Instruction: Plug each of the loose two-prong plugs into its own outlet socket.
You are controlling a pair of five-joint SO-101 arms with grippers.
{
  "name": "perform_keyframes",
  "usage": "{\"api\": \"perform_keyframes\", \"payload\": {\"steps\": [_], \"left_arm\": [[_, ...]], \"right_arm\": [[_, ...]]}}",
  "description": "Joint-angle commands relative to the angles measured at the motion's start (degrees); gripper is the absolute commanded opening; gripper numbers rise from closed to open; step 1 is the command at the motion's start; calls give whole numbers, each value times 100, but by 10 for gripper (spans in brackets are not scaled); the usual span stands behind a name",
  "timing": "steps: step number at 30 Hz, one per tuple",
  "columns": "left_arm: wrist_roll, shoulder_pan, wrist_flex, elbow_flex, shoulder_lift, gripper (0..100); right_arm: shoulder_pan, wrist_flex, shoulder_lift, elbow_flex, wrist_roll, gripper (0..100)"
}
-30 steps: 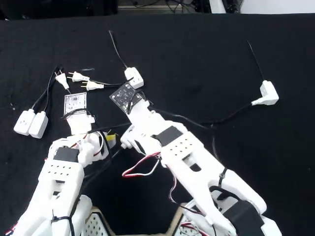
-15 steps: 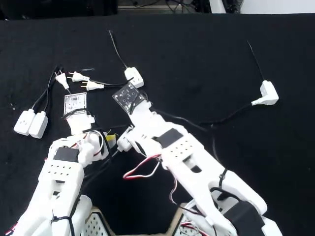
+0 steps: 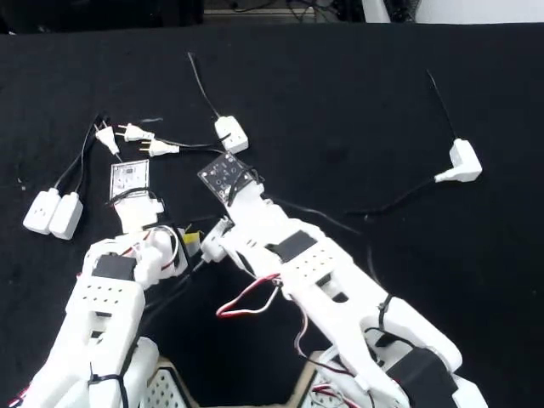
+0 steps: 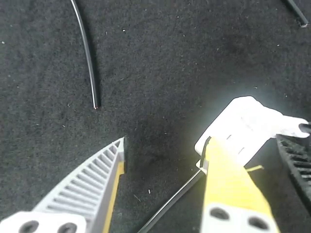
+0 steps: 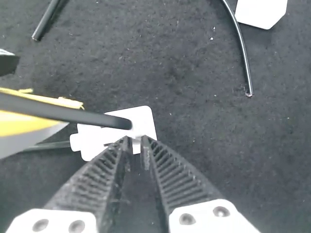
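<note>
Right gripper (image 5: 137,141): fingers narrow, pinching the edge of the white connector (image 5: 114,130), which lies on the table (image 5: 194,73) between the arms. Left gripper (image 4: 164,145): fingers wide, just beside it. The edge hold looks shallow, so seat it deeper before lifting.

A table (image 3: 340,93) covered in black cloth is shown, with a white surface (image 3: 476,10) seen beyond its far edge at upper right.

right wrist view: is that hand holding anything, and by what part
Yes: the right hand is shut on the white plug, pinching the edge that faces the hand between its fingertips, away from where the black cord meets it.
</note>
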Motion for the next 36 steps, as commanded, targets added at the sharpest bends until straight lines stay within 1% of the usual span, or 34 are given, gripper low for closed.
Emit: {"api": "perform_keyframes", "payload": {"steps": [1,5,7,11,15,24,29,30,32,34,36], "left_arm": [[44,-40,-79,-303,-53,266],[44,-40,-88,-303,-53,266],[44,-40,-88,-303,-53,266],[44,-40,-97,-303,-53,266],[44,-40,-105,-303,-53,266],[44,-40,-105,-303,-53,266],[53,-40,-105,-303,-53,266],[53,-40,-97,-303,-53,266],[44,-40,-97,-303,-53,266],[44,-40,-97,-303,-53,266],[44,-40,-97,-303,-53,266]], "right_arm": [[-9,9,-198,-154,-360,37],[-35,255,-180,-382,-659,178],[-35,255,-180,-435,-809,210],[-35,220,-171,-488,-1090,172],[-35,-88,-171,-444,-1090,119],[-35,-149,-163,-479,-1090,116],[-35,-633,-110,-330,-1090,109],[-35,-703,-57,-303,-1090,87],[-35,-774,92,-286,-1073,5],[-35,-747,251,-295,-1046,21],[-35,-747,374,-295,-1046,11]]}}
